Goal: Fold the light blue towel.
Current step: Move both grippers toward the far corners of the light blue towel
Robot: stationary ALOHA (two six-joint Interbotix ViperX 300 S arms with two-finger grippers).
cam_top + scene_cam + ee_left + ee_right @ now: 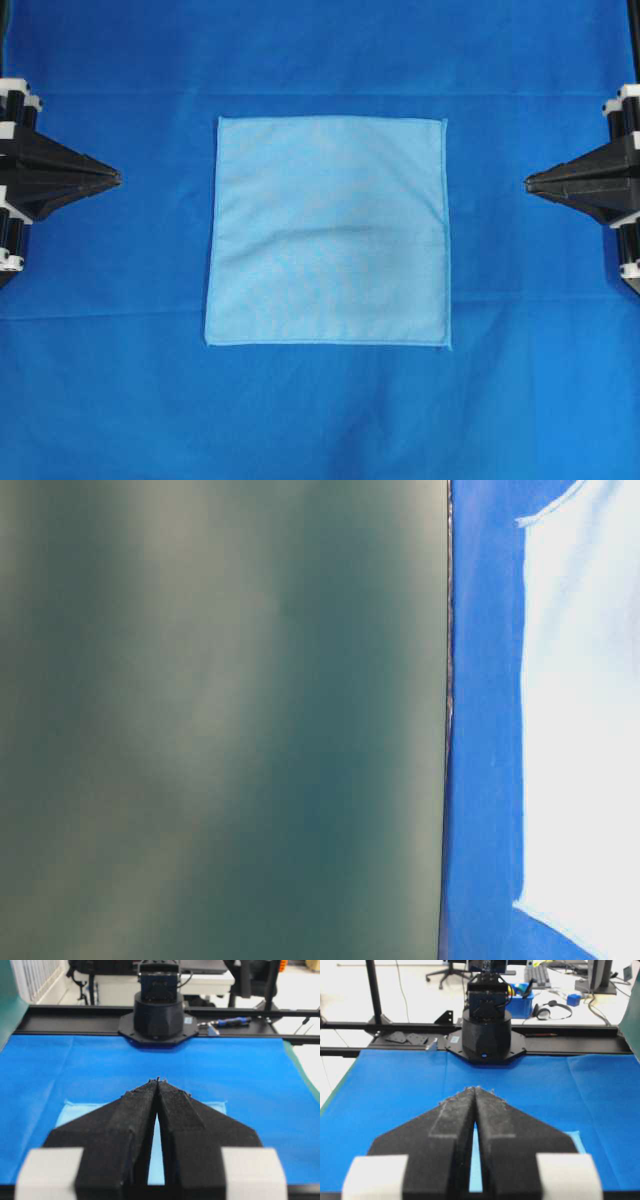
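So here's my view from the remote station. The light blue towel (328,232) lies flat and fully spread out in the middle of the big darker blue sheet (320,420) that covers the table. It looks square, with a stitched hem all the way round and only some faint creases. No corner is lifted as far as I can see.

The left gripper (116,179) sits at the left edge of the overhead view, tips pointing in toward the towel, well apart from its left hem. The right gripper (529,182) mirrors it on the other side, also well clear of the right hem. So the towel sits between the two, touching neither.

Both are closed with nothing in them. In the left wrist view the left gripper (157,1081) has its foam pads meeting at the tip, with the towel (75,1110) showing below and beyond it. It's the same story in the right wrist view: the right gripper (475,1089) is pressed together at the tip, and only a sliver of towel (571,1136) peeks out from behind it.

The table-level camera is mostly blocked by a blurry dark green panel (220,720); I only get a strip of sheet and an overexposed bit of towel (585,720) on the right.

As for writing, I can't make out any brand or label anywhere. It's all too small or blurry.
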